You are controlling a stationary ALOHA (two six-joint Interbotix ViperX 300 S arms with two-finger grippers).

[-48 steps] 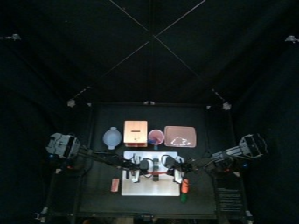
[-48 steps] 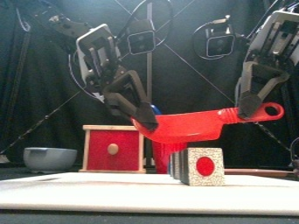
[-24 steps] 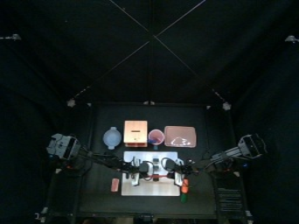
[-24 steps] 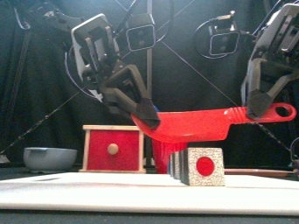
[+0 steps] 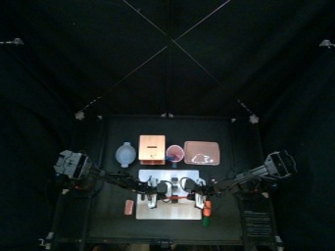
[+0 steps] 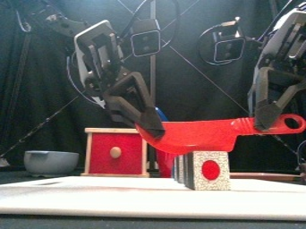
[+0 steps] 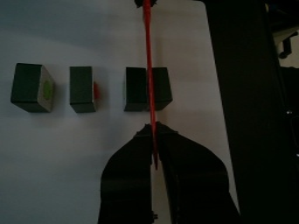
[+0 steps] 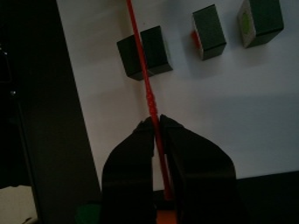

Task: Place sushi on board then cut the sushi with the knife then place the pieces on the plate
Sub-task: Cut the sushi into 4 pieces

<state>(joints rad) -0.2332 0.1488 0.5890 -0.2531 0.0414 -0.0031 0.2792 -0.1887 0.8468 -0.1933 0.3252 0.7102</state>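
Overhead approach barred — red knife (image 6: 198, 134) spans the end sushi piece (image 7: 135, 89); white cutting board (image 7: 82, 35) bare alongside, narrow gaps between pieces.

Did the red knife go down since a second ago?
Yes. The red knife has sunk lower. Its bottom edge is now about level with the top of the sushi piece, which has not moved.

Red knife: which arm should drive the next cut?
Right, probably. The right tool is shut on the red knife at the handle end; the left tool only pinches the blade tip. The blade is over the sushi piece on the white cutting board; contact unclear.
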